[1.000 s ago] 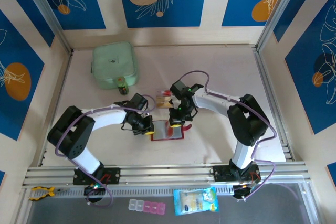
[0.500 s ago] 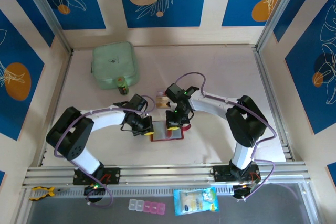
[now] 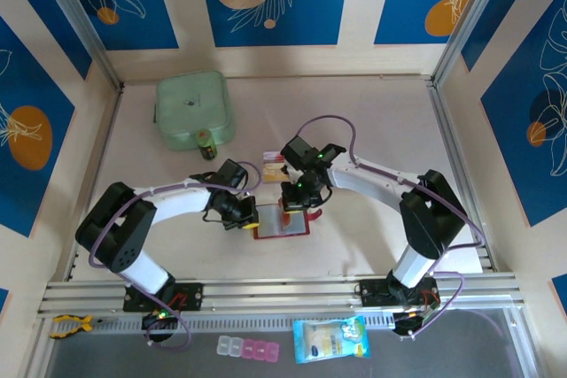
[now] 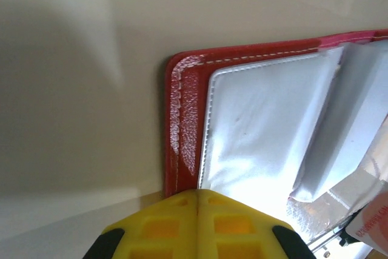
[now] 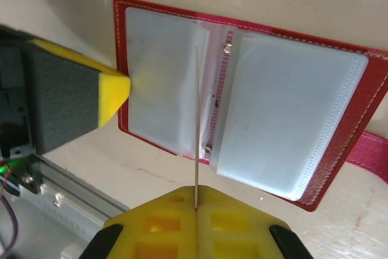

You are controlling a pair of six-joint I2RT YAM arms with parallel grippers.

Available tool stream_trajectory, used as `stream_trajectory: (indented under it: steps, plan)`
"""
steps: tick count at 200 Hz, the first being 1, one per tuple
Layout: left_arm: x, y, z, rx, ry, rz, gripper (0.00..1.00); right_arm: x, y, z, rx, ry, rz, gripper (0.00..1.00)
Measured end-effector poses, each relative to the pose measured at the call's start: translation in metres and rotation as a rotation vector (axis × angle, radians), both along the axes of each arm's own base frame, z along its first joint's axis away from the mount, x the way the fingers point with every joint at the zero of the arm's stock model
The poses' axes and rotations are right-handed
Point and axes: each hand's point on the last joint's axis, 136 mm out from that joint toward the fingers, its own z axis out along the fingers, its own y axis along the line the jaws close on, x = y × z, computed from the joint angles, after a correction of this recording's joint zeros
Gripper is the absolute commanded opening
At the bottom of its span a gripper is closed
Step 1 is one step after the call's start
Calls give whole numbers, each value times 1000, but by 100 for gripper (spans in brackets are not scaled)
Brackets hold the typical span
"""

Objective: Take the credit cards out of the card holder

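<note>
The red card holder (image 3: 282, 223) is lying open on the bench (image 3: 381, 121); the left fingers (image 4: 167, 219), closed together, are pressing its left page, while the right fingers (image 5: 160, 219) are pinching a credit card (image 5: 196, 119) edge-on above it

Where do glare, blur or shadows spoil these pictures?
Left wrist view: glare whitens the clear pocket of the card holder, the yellow jaws at the bottom are out of focus, and a shadow darkens the table at upper left. Right wrist view: the holder is sharp, the near jaws blurred, the credit card edge-on, a thin line. Top external view: even light, no glare.
</note>
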Motion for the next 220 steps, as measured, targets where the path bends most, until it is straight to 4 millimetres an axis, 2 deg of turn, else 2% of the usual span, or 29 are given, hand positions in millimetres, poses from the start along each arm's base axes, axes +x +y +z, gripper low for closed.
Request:
stream_trajectory:
  steps: [29,69,98,153,220]
  plan:
    - [3,1,9,-4,-34,5,5,5,-2,11,15,-78,160,1]
    - [5,5,10,15,-49,16,6,17,-8,32,30,-218,447,0]
    - [11,8,13,26,-57,30,7,31,-11,38,-16,-323,677,0]
    - [24,15,21,23,-88,67,7,70,-13,41,-124,-423,1002,0]
    - [31,23,35,5,-132,108,8,136,-7,59,-132,-543,1112,0]
